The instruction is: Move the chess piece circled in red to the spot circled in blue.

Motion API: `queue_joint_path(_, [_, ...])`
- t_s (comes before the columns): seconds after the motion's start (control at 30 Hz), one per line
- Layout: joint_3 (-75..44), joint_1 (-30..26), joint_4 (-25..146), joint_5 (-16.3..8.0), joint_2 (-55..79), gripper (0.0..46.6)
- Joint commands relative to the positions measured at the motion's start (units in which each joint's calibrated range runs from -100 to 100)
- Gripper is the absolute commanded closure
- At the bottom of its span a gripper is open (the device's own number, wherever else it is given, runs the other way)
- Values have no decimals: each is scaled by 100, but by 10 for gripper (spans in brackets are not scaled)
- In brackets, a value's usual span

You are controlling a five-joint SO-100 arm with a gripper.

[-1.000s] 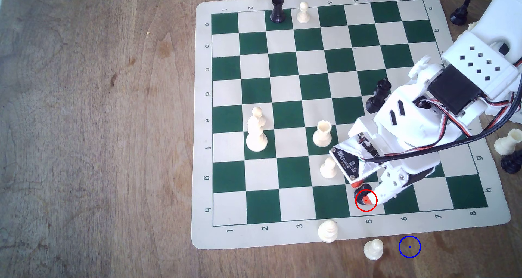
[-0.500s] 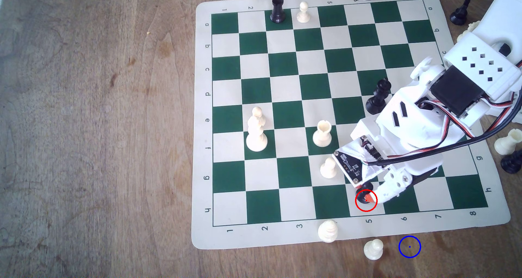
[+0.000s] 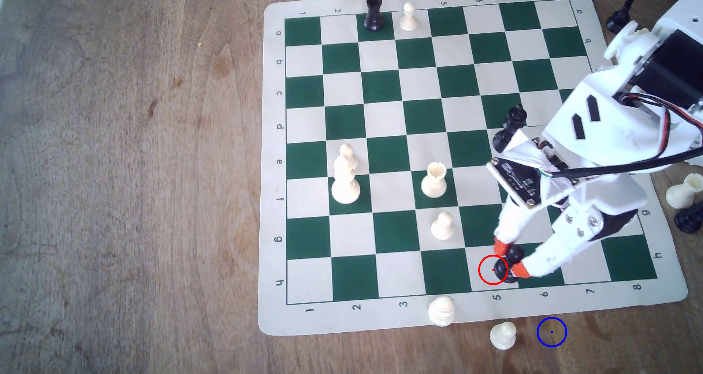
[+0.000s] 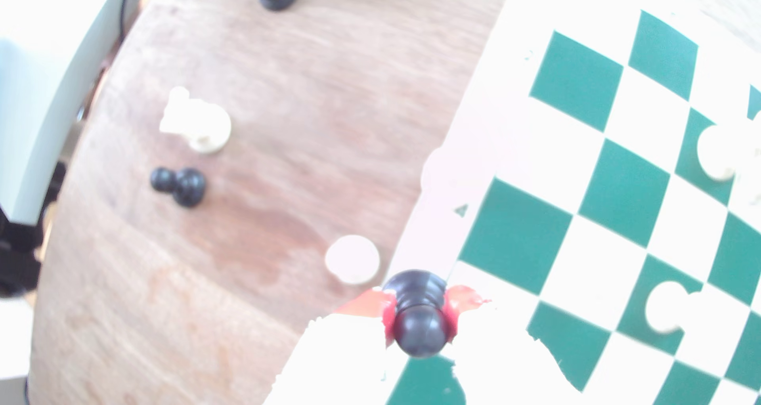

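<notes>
So far we had the pawn pinched at its neck between the gripper's orange tips, tilted, base at the red ring's edge above the board. Grasp looked done; carrying it off to the blue spot on the table was left.

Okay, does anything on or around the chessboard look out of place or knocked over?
No. A white rook stands upright on the wood off the exterior view's right edge of the board. The black pawn leans, pinched between the gripper's orange-tipped fingers.
</notes>
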Motion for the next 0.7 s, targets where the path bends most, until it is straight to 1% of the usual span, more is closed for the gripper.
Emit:
queue_joint_path(0.0, [149,-452,-271,-122,-257,464])
queue_joint_path(0.03, [340,-601,-468,-161,-88,464])
queue_joint_path(0.17, [584,-843,-804,-200,337,464])
queue_joint_path(0.4, [584,-968,-1115,-239,1008,464])
queue_joint_path(0.67, [575,-1062,-1361,-249,1449,464])
